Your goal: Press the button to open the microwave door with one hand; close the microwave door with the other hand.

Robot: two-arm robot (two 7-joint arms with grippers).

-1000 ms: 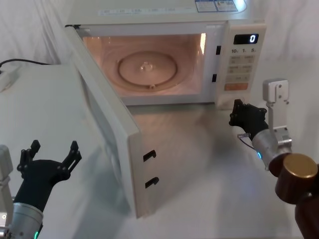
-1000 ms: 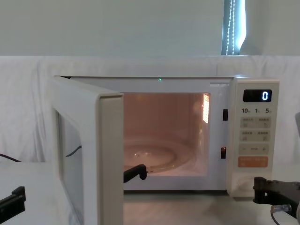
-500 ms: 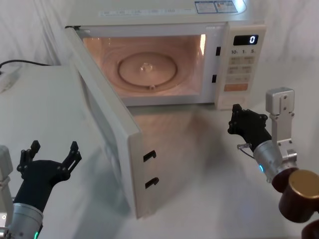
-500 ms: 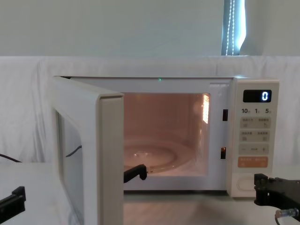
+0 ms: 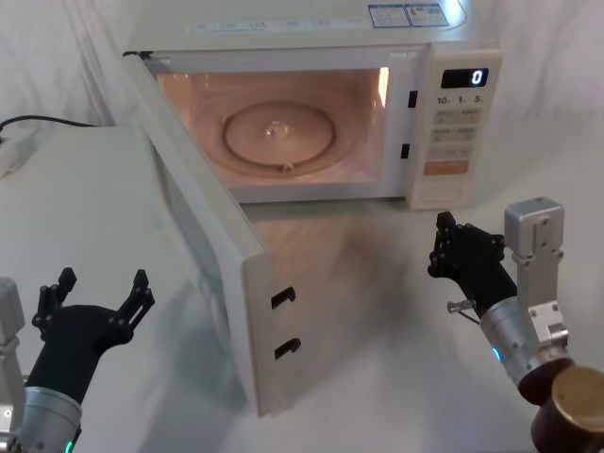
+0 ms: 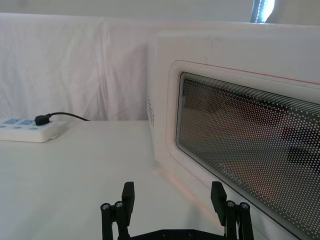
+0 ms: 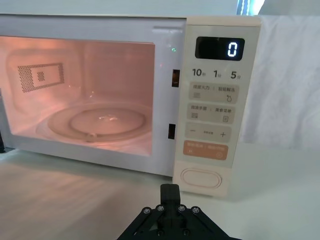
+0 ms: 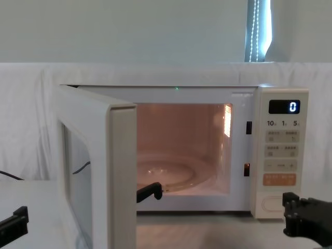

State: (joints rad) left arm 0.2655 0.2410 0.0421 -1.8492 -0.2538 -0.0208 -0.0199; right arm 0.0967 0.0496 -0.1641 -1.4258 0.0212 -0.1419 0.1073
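- Left gripper low over the table, fingers spread wide apart, nothing between them.
- Microwave door just to the right of this gripper and ahead of it, swung wide open, dark window facing the gripper; no contact between the two.
- Power strip with a black plug well ahead of the left gripper, toward its left.
- Lit cavity with glass turntable beyond the open door, ahead and to the left of the right gripper.
- Right gripper hanging above the table, fingers pressed together, empty.
- Button straight ahead of the right gripper, near but apart, lowest on the control panel, under the orange button.
- Display showing 0, above.
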